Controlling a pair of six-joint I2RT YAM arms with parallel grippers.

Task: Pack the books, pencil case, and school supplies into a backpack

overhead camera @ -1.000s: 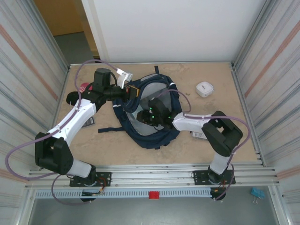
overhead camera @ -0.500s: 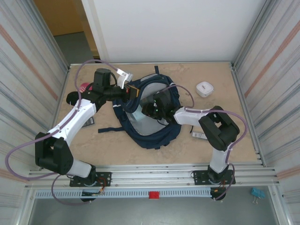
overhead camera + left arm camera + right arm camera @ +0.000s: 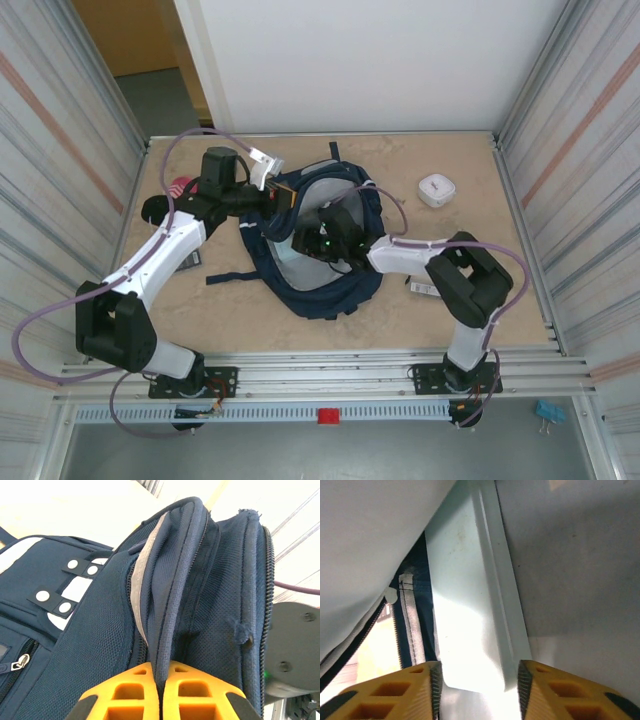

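Note:
The navy backpack (image 3: 330,285) lies in the middle of the table with its main compartment open. My left gripper (image 3: 283,197) is shut on the backpack's padded rim (image 3: 172,605), its orange fingers (image 3: 132,690) pinching the fabric and holding the mouth up. My right gripper (image 3: 308,240) is inside the opening. Its jaws stand open on either side of the near end of a pale teal flat item (image 3: 470,620) that rests on the grey lining (image 3: 570,570), with a thin gap at each pad. The books are hidden.
A small white box (image 3: 436,189) sits at the back right. A red-pink object (image 3: 180,185) lies at the far left, a dark flat item (image 3: 190,262) under the left arm, and a small pale item (image 3: 422,288) by the right arm. Ribbed walls close both sides.
The right gripper shifted back and forth inside the backpack mouth and ended a little further left, with its jaws wider. The left gripper kept its hold on the rim.

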